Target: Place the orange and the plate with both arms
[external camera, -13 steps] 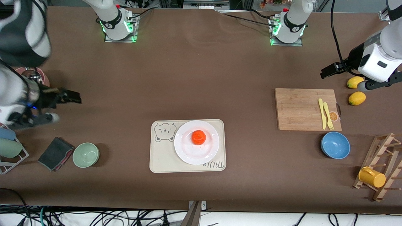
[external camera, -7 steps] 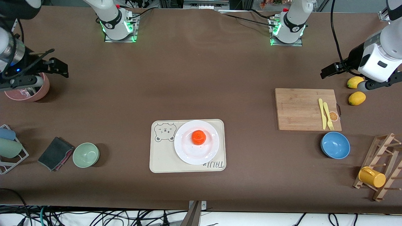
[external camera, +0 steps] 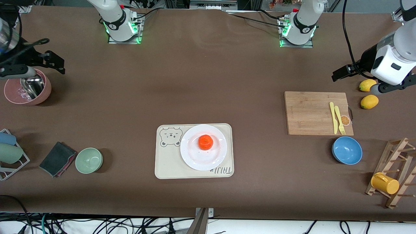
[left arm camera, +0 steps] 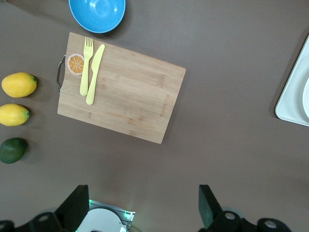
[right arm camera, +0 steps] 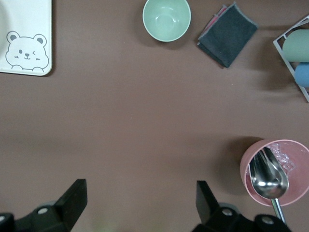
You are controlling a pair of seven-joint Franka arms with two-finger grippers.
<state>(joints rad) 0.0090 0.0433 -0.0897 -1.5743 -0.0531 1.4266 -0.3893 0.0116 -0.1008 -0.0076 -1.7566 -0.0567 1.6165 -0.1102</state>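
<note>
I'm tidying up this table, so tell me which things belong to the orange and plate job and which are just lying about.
Job:
- orange, on the plate
- plate, on the bear-printed tray

Lying about:
- cutting board with yellow fork and knife
- two lemons
- blue bowl
- green bowl
- pink bowl with spoon
- grey cloth
- yellow mug on wooden rack

Bright orange-red orange [external camera: 205,142] on a plain white plate [external camera: 195,159], and that's on a cream tray [external camera: 169,165] with a grey winking bear printed in its corner. Brown table [external camera: 208,81] all round. Pale green bowl [external camera: 89,160], blue bowl [external camera: 347,150], pink bowl [external camera: 27,91]. Two yellow lemons [external camera: 369,101], a light wooden board [external camera: 308,112] carrying a pale yellow fork and knife [external camera: 336,117], plus a yellow mug [external camera: 384,183].
</note>
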